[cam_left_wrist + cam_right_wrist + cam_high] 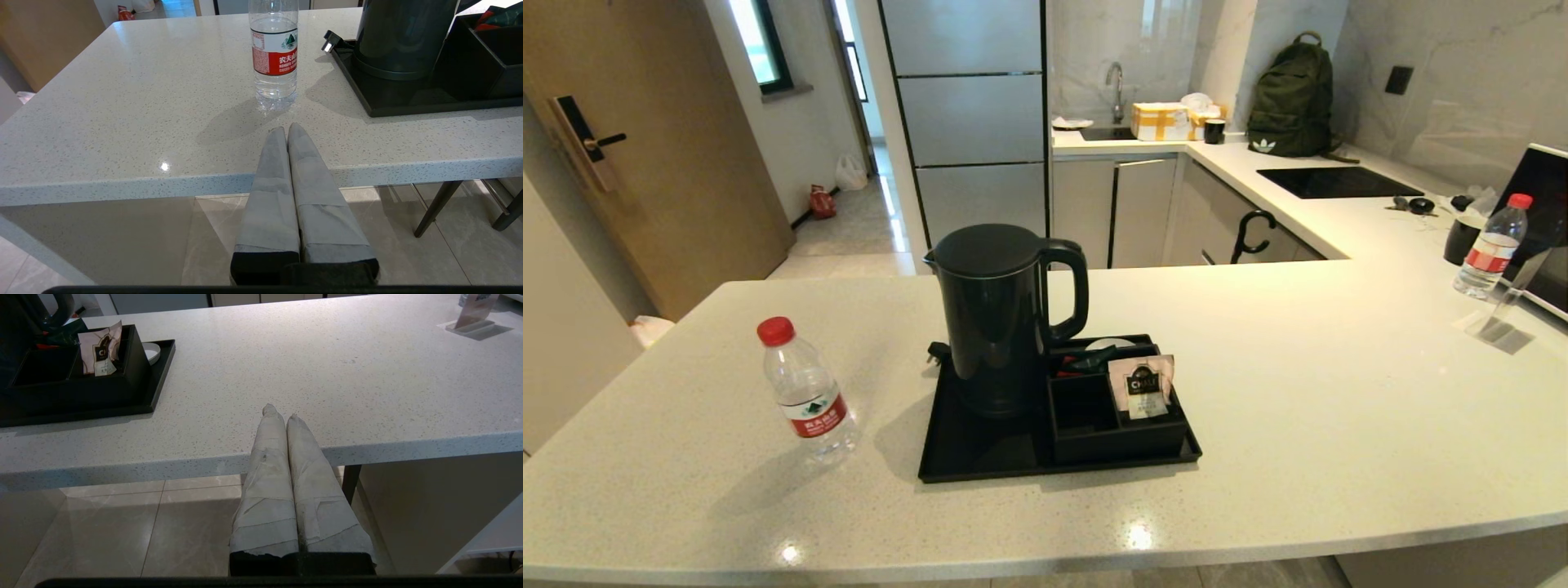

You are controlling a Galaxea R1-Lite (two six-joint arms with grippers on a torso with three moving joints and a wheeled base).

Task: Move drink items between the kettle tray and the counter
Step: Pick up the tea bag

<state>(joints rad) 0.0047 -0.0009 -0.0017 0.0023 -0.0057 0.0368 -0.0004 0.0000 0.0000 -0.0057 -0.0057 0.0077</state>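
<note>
Bottle (pixel 805 390) upright on counter (pixel 1339 425), left of tray (pixel 980 457) and a little apart from it, red cap on top. Long way of bottle straight up and down, so a grab from the side looks best.

Left gripper (pixel 286 130) low at the front edge of counter, fingers (pixel 269 163) pressed together, nothing held. Bottle (pixel 273 53) straight ahead of it, near, with bare counter (pixel 122 102) in between. Tray (pixel 408 108) off to one side of that line.

Right gripper (pixel 281 411) also low at the front edge, fingers (pixel 302 449) pressed together, nothing held. Counter (pixel 347 367) bare ahead of it. Tray (pixel 155 367) well off to the side, with sachet (pixel 100 349) in the box (pixel 122 381).

Kettle (pixel 1001 314) tall on tray, handle toward the right side. Box (pixel 1111 433) on the right half of tray, sachet (pixel 1141 385) standing up in it, leaning on the back wall. Second bottle (pixel 1490 245) far off at the right, well away from both grippers.

Nothing held now, but task looks already under way. Left gripper much closer to bottle, and lined up with it. Likely next: right gripper opens, bottle stays where it is. Bottle light and tall, so easy to knock over with a bump. Right gripper closer to sachet and kettle handle
</note>
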